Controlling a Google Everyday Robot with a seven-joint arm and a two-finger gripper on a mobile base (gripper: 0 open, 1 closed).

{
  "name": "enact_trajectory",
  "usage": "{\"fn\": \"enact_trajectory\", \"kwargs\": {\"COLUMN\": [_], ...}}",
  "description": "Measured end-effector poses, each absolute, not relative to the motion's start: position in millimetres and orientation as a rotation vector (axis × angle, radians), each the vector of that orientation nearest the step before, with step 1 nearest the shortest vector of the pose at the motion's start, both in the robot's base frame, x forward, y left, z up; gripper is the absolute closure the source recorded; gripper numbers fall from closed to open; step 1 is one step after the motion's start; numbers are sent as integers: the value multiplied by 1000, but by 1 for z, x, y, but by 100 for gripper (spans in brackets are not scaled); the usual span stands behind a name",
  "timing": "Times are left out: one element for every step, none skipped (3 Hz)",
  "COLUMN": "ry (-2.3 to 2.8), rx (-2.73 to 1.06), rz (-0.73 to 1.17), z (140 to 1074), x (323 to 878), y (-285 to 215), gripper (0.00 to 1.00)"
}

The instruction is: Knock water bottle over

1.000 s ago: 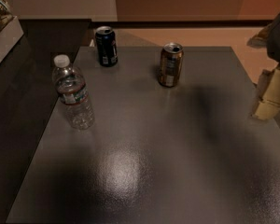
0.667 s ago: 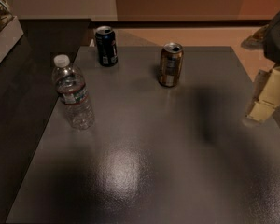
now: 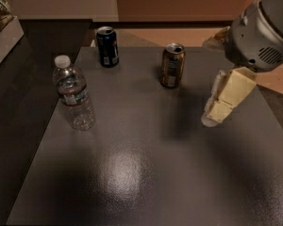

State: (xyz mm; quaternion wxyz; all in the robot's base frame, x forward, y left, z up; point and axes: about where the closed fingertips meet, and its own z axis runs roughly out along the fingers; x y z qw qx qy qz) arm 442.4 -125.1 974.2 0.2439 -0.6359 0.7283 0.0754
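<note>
Near the left edge of the table [image 3: 146, 173], water bottle [image 3: 74, 95] stands upright; gripper [image 3: 216, 113] hangs low at far right, well apart, presumably poised for a sideways push; the gripper is open

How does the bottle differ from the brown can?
The bottle is clear plastic, white-capped; the brown can is opaque. The bottle is taller than the brown can. The bottle stands far left; the brown can is nearer the gripper, which hovers at the right. Both stand upright on the table.
</note>
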Motion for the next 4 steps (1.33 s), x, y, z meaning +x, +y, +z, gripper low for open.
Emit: {"fn": "enact_trajectory", "kwargs": {"ry": [1890, 1795, 1759, 1740], "rx": [-1731, -1719, -1715, -1725], "rz": [239, 293, 337, 414], "z": [969, 965, 963, 959], "x": [456, 478, 490, 498], "y": [-89, -39, -10, 23], "gripper": [0, 0, 0, 0]}}
